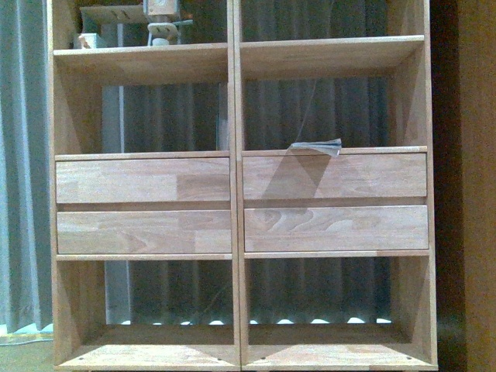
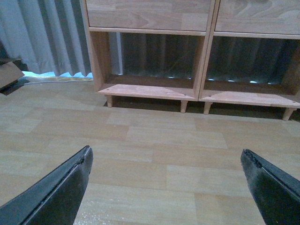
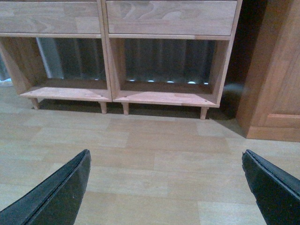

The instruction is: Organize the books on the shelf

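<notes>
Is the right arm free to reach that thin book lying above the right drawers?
Probably yes: the book lies alone in an open-fronted compartment, at its front edge. The right hand is open but low over the floor, so must rise.

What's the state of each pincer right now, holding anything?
Left pincer: open wide, holding nothing.
Right pincer: open wide, holding nothing.

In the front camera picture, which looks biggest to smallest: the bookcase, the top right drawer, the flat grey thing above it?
1. Bookcase, fills the picture.
2. Top right drawer.
3. Flat grey thing, smallest; it lies nearly edge-on, so its true size is unsure.
</notes>
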Controlling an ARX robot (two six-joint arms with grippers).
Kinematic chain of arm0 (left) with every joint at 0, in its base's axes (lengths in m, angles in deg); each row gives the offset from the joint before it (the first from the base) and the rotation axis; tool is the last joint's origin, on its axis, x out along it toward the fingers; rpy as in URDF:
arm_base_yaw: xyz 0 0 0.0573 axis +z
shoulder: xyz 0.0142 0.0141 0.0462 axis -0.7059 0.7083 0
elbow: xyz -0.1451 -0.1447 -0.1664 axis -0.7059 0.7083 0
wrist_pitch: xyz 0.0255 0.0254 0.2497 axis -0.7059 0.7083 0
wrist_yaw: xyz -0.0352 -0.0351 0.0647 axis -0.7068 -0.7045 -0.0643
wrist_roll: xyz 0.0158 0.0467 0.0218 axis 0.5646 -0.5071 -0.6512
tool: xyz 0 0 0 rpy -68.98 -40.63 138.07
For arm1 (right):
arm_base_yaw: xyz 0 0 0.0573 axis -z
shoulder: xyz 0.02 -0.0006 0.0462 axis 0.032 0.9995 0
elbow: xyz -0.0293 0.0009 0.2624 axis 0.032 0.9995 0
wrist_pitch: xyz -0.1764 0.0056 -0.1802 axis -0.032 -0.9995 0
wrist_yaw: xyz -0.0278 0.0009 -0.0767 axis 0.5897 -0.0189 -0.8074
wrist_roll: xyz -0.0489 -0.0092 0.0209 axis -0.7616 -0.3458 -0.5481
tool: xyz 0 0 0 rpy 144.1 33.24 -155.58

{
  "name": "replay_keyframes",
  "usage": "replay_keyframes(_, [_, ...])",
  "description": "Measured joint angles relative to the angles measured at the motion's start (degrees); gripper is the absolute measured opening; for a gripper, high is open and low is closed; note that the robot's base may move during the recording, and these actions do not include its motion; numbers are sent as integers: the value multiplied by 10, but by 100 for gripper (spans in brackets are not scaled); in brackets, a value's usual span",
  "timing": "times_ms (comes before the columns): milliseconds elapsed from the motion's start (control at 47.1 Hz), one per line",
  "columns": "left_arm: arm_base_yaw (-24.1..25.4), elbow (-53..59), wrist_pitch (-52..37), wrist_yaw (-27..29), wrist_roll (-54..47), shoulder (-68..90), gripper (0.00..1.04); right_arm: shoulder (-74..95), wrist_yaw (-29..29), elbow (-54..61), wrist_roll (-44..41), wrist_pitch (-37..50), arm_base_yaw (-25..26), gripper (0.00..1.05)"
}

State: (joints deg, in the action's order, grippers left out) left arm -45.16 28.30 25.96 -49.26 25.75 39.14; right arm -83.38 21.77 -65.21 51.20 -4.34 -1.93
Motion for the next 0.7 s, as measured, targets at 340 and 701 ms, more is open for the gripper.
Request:
replay_keyframes(340, [0,0,0,0,0,0,97,0,0,0,0,0,0,98])
replay_keyframes(701, [0,0,0,0,0,0,97,0,0,0,0,0,0,98])
